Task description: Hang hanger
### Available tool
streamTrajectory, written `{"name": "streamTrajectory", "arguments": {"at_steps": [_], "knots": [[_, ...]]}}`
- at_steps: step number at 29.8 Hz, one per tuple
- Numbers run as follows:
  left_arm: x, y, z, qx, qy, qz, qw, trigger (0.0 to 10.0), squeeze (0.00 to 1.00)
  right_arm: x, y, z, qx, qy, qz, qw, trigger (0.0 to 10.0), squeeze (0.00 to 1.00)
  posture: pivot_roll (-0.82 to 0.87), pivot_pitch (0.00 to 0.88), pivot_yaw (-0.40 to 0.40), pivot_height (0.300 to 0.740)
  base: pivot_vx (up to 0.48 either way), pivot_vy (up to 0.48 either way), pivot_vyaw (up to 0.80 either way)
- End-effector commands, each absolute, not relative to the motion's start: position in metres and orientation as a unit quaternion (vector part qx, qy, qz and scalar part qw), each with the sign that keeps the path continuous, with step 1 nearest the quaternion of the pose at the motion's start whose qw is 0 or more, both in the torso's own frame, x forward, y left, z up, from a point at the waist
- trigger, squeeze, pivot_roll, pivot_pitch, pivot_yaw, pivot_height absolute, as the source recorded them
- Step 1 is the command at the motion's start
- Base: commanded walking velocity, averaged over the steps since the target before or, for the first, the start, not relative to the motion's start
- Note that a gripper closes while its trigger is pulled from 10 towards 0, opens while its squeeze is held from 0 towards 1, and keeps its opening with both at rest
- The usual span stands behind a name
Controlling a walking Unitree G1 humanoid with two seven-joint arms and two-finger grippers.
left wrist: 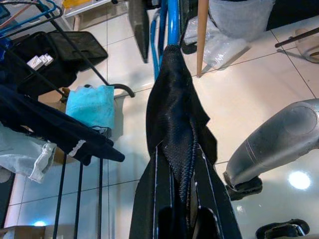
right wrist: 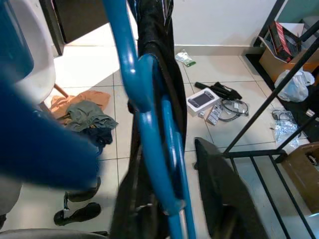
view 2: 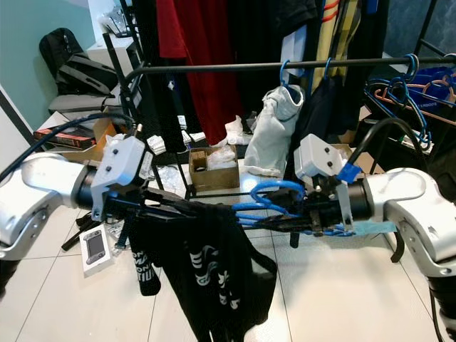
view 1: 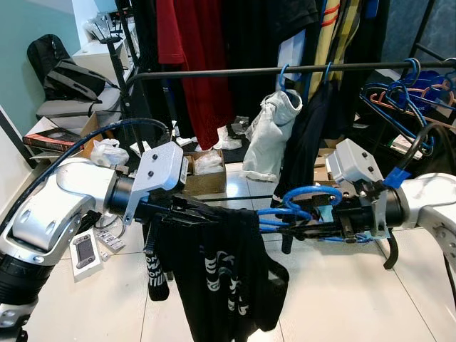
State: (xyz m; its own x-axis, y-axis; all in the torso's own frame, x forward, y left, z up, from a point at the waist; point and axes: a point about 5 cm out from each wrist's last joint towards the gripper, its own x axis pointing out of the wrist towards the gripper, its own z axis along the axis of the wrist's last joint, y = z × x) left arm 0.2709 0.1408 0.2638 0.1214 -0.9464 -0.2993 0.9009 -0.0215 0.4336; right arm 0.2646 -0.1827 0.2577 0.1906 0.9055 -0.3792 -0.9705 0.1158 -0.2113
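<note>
Here the blue hanger [view 1: 299, 206] is clamped in the right gripper [view 1: 303, 229], its hook below and forward-short of the rail [view 1: 285, 70], while the black garment [view 1: 221, 271] is pinched by the left gripper [view 1: 206, 212].

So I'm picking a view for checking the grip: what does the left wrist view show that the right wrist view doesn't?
Left wrist view: the left gripper shut on the black garment, plus a teal cloth. Right wrist view: a handheld console and clothes heaped on the floor. Both share the garment, the blue hanger and the tiled floor.
</note>
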Motion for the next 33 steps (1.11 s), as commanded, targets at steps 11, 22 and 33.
{"name": "streamTrajectory", "arguments": {"at_steps": [11,22,33], "knots": [[0.268,0.143,0.271,0.254,-0.058,-0.669,0.697,10.0,0.44,0.272,-0.178,0.262,-0.206,0.048,0.617,0.758,0.0,0.0,-0.11,0.0,0.044,0.74,0.0,0.0,0.0],[0.278,0.163,0.285,0.229,-0.089,-0.636,0.732,10.0,1.0,0.272,-0.183,0.274,-0.18,0.012,0.605,0.775,0.0,0.0,-0.1,0.0,0.048,0.74,0.0,0.0,0.0],[0.289,0.209,0.314,0.135,-0.176,-0.536,0.815,10.0,0.35,0.266,-0.196,0.296,-0.156,-0.027,0.607,0.778,0.0,0.0,-0.1,0.0,0.046,0.74,0.0,0.0,0.0]]}}
